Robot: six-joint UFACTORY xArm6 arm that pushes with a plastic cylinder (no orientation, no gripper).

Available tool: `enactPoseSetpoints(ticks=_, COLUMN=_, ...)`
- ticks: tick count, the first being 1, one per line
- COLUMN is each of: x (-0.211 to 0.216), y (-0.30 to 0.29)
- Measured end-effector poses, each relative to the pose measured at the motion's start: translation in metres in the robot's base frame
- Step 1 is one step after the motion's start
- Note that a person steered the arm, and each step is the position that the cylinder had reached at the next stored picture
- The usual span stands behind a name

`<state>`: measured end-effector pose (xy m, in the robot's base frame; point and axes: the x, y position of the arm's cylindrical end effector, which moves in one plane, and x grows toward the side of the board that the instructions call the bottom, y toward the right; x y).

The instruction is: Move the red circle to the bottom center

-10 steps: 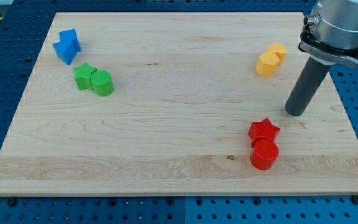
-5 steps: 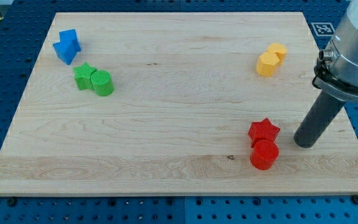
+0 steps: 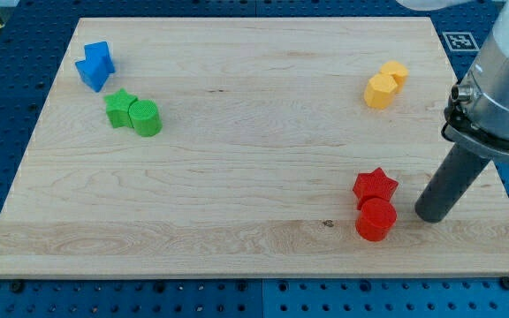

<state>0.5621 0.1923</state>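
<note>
The red circle lies near the board's bottom right, touching the red star just above it. My tip rests on the board to the right of the red circle, a short gap away and about level with it. The dark rod rises from the tip toward the view's upper right.
Two yellow blocks sit together at the upper right. A green star and a green cylinder touch at the left. Two blue blocks sit at the upper left. The wooden board lies on a blue perforated table.
My tip has moved down the view from below the yellow blocks' level to beside the red circle, and slightly left in the last half second. No block has moved.
</note>
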Motion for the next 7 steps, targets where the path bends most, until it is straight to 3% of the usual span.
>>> enactPoseSetpoints(ticks=7, x=0.007, y=-0.041)
